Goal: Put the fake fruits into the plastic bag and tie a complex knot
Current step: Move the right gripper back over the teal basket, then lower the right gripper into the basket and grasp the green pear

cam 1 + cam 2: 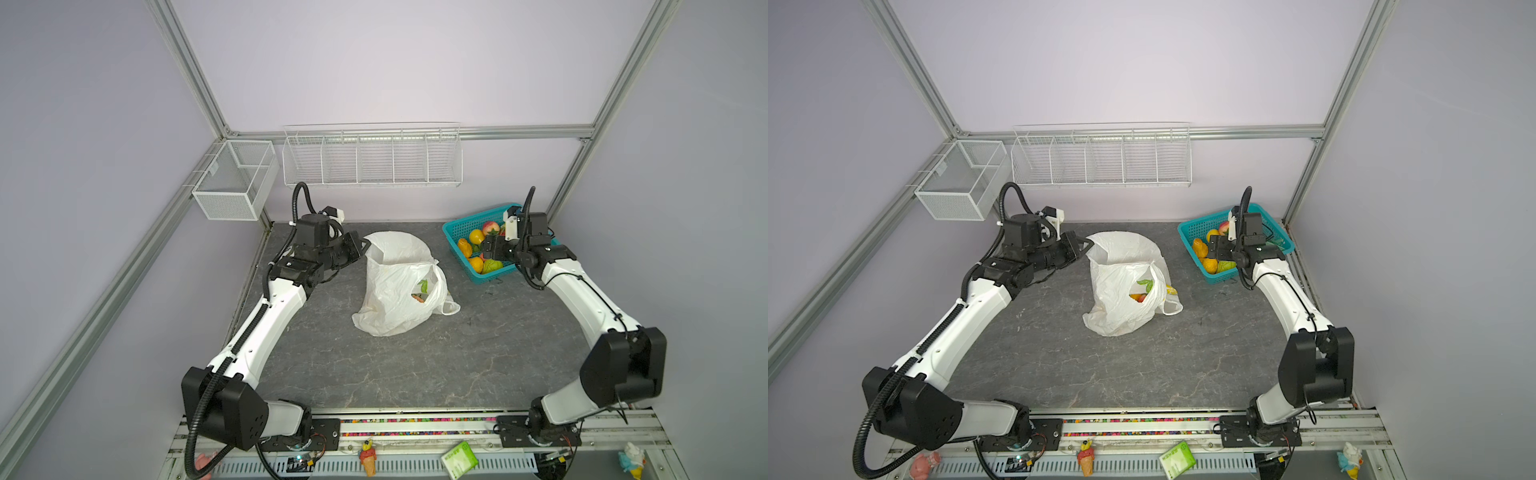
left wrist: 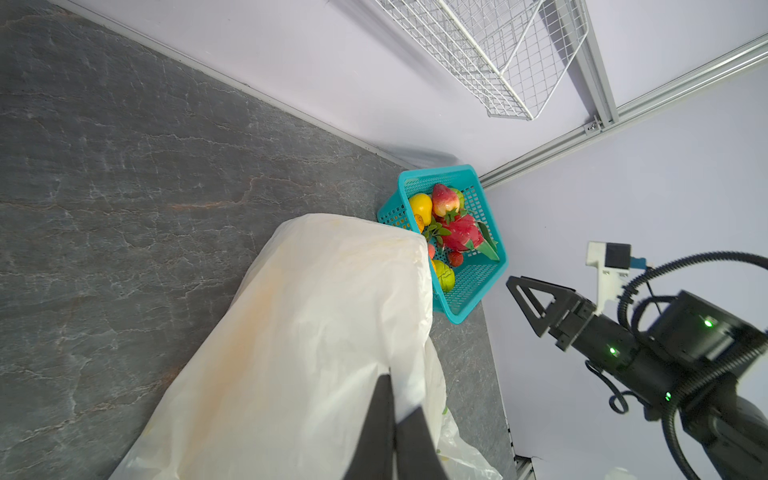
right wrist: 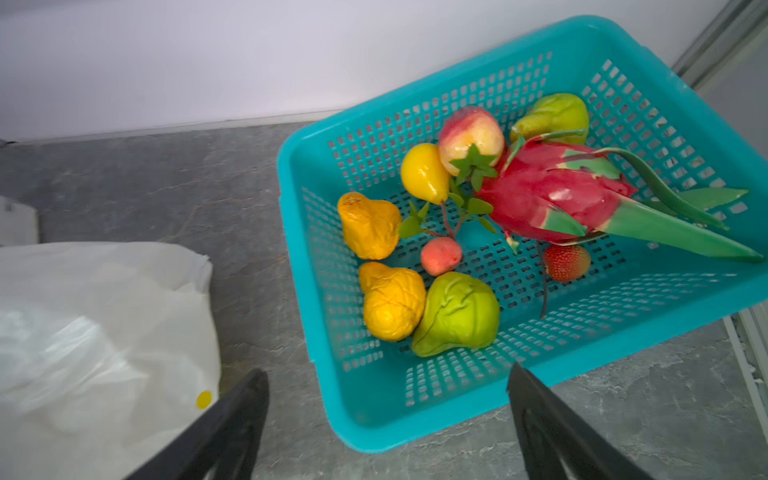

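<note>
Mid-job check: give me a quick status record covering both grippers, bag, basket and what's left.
left gripper: shut on the rim of the thin translucent white plastic bag, mouth held open
right gripper: open, empty, pointing down at the teal lattice plastic basket
in bag: an orange-red toy fruit with a green leaf
in basket: pink plastic dragon fruit plus several other toy fruits
knot: not tied

Nothing readable here tbh. The green box (image 1: 459,460), at the near edge by the arm bases, has white print that's too small and blurry to make out. The plastic bag (image 3: 104,332) beside the right jaws shows just a yellow dot.
</note>
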Robot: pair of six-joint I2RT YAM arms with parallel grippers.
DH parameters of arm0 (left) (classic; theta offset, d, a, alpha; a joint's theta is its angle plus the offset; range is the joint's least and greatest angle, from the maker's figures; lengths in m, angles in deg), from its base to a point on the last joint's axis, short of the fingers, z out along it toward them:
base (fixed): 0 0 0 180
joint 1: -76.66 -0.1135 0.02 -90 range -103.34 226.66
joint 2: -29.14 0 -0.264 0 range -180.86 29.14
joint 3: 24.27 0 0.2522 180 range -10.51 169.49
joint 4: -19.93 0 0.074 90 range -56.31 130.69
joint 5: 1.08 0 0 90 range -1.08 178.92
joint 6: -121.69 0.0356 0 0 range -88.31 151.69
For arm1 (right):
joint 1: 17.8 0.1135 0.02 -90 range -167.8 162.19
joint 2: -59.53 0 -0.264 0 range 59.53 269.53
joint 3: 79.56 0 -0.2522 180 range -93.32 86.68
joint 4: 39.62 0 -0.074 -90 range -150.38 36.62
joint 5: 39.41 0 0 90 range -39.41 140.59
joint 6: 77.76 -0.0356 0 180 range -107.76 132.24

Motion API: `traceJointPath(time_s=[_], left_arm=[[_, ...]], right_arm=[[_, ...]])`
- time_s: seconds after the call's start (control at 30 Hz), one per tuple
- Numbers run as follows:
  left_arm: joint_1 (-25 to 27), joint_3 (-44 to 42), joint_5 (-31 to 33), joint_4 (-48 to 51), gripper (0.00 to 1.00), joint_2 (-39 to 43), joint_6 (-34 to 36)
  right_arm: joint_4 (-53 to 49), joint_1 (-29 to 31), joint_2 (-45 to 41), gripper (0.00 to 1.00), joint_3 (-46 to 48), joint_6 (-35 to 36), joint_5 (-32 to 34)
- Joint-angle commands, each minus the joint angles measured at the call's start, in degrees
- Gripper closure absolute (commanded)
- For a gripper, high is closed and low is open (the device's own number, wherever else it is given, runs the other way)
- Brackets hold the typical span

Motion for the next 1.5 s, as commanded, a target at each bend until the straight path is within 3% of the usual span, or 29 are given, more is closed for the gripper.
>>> traceJointPath(time_s=[0.0,0.17,0.43,0.77,1.47], left_arm=[[-0.3,0.4,0.4,0.2,1.00,1.1,0.4],[-0.3,0.5,0.1,0.2,1.00,1.1,0.3],[-0.3,0.3,-0.2,-0.1,1.00,1.2,0.3],[-0.3,0.3,-0.2,-0.1,1.00,1.4,0.2],[-0.3,0.1,-0.2,-0.3,1.00,1.4,0.3]], right_arm=[[-9.3,-0.8,4.8,0.08,-6.6,4.5,4.5],[-22.2,-1.5,16.4,0.09,-19.2,8.4,7.3],[-34.8,-1.4,29.3,0.06,-33.0,11.8,8.2],[-39.3,-1.5,37.5,0.09,-39.5,14.0,11.3],[-42.4,-2.5,48.4,0.13,-48.0,15.3,10.3]])
